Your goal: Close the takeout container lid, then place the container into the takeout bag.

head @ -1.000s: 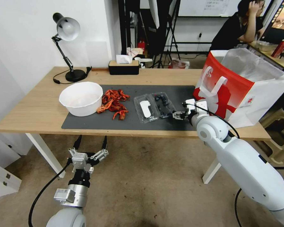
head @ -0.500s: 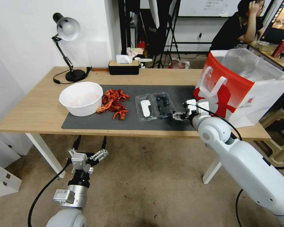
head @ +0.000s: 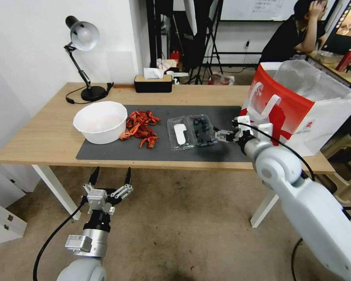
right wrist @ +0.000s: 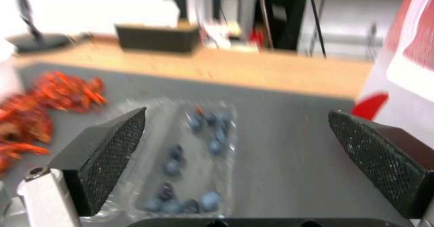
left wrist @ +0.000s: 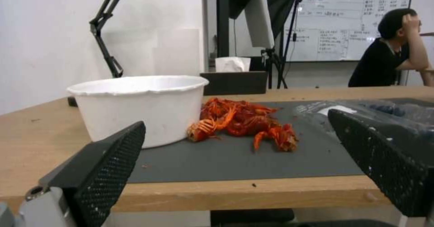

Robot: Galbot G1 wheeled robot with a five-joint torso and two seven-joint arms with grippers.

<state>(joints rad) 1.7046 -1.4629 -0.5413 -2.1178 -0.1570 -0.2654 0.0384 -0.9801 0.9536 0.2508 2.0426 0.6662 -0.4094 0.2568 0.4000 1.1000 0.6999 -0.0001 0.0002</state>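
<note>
Takeout container (head: 203, 130) lies open beside the wide-open, empty right end effector (head: 218, 135).

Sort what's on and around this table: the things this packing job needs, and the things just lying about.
Needed:
takeout container, open flat, blueberries inside
lid, labelled, lying open beside the berry half
takeout bag, standing open
right gripper, open at the container's edge
left gripper, open in front of the table edge

Lying about:
white bowl
crayfish shells
desk lamp
tissue box
</note>
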